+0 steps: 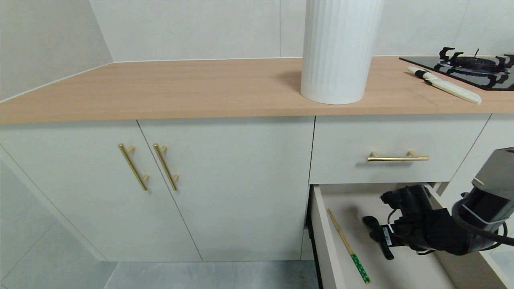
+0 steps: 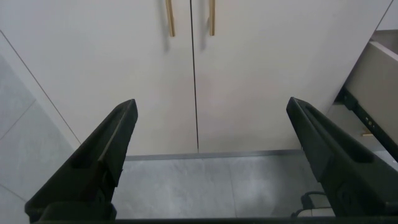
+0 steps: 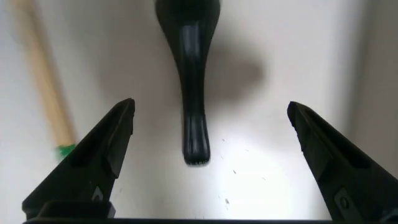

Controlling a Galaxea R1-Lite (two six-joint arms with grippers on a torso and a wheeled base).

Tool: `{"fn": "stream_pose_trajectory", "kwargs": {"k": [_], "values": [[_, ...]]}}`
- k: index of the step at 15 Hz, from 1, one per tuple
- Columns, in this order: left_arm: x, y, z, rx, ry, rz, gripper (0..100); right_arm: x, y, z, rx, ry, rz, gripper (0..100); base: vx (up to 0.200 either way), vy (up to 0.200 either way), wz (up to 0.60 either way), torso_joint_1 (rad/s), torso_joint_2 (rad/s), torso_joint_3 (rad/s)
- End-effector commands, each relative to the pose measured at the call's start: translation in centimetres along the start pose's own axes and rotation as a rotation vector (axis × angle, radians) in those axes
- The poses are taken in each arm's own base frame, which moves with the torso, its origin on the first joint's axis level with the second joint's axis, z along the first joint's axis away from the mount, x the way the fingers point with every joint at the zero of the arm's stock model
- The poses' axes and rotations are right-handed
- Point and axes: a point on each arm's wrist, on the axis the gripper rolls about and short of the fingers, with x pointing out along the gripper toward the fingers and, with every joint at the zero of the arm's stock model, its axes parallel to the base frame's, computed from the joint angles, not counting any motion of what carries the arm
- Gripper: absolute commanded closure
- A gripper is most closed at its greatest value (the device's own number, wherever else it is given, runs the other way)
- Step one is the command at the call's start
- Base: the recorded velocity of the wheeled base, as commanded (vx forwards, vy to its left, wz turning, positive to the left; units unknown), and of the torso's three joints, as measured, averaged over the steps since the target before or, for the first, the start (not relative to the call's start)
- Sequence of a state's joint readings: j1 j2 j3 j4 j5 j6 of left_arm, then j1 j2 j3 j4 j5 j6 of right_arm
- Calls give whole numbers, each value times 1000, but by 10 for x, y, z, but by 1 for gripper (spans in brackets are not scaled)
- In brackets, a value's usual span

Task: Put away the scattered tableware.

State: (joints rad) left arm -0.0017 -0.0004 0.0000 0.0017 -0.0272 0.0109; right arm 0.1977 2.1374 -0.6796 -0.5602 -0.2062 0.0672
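Note:
A black spoon (image 1: 368, 220) lies on the floor of the open lower drawer (image 1: 321, 237), beside a pair of wooden chopsticks (image 1: 347, 245) with green ends. My right gripper (image 1: 387, 218) hangs open just above the spoon. In the right wrist view the spoon (image 3: 193, 93) rests loose between the spread fingers (image 3: 93, 162), with its handle end nearest the camera and the chopsticks (image 3: 43, 93) off to one side. A white-bladed knife (image 1: 443, 85) lies on the wooden counter at the right. My left gripper (image 2: 211, 162) is open and empty, low before the cabinet doors.
A tall white ribbed cylinder (image 1: 337, 48) stands on the counter above the drawers. A black gas hob (image 1: 474, 66) sits at the far right. The upper drawer (image 1: 397, 158) is closed. Double cabinet doors (image 2: 193, 68) with gold handles are closed, above grey floor.

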Motion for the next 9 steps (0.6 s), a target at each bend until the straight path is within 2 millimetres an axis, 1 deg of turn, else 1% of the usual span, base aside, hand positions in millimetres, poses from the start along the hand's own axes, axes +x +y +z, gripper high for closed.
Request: {"fn": "stream_pose_trajectory", "kwargs": {"k": [1, 2, 3, 5, 6, 9], "values": [[0, 0, 0, 0, 0, 0, 0, -43, -6, 16, 10, -73, 12, 0, 0, 0, 0, 0, 0, 0], [0, 0, 0, 0, 0, 0, 0, -57, -9, 18, 9, -65, 13, 0, 0, 0, 0, 0, 0, 0], [0, 0, 0, 0, 0, 0, 0, -81, -14, 22, 10, -69, 40, 0, 0, 0, 0, 0, 0, 0], [0, 0, 0, 0, 0, 0, 0, -115, -19, 27, 6, -71, 108, 0, 0, 0, 0, 0, 0, 0], [0, 0, 0, 0, 0, 0, 0, -128, -21, 28, 2, -52, 122, 0, 0, 0, 0, 0, 0, 0], [0, 0, 0, 0, 0, 0, 0, -154, -26, 30, -1, -9, 142, 0, 0, 0, 0, 0, 0, 0]]}}
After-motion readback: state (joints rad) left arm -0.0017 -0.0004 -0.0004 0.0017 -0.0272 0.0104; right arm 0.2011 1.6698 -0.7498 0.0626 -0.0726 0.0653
